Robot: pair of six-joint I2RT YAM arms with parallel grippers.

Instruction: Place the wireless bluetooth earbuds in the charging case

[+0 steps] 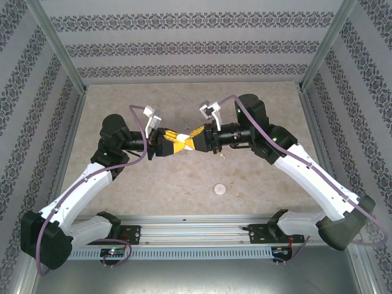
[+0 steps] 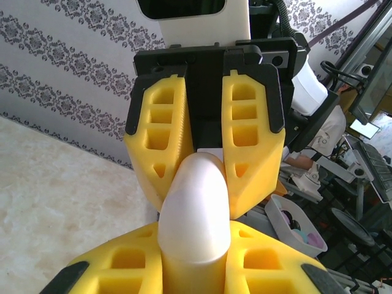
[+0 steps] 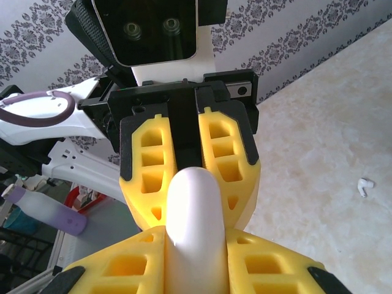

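Rail: the silver rail carrying both arm bases sat nearest me, along the table's near edge.
Table: the pale, marbled table lay beyond it.
Disc: one small round whitish disc lay flat on the table, nearer to me than the grippers and a little to their right.
Earbud: I saw one white earbud on its side on the table, well apart from the case. It was too small for me to tell which way its stem pointed.
Left gripper: the left gripper was pinching the near end of the charging case, one yellow finger on each flank.
Right gripper: the right gripper met it head-on and pinched the other end of the same case, its fingers tight against both sides.
Case position: it hung over the middle of the table, held clear of the surface between the two grippers.
Case axis: its long axis ran from one gripper straight to the other, roughly across the table from left to right. From each wrist I saw a smooth rounded end pointing at the opposite gripper's palm.
Walls: patterned wallpaper walls closed off the far side.
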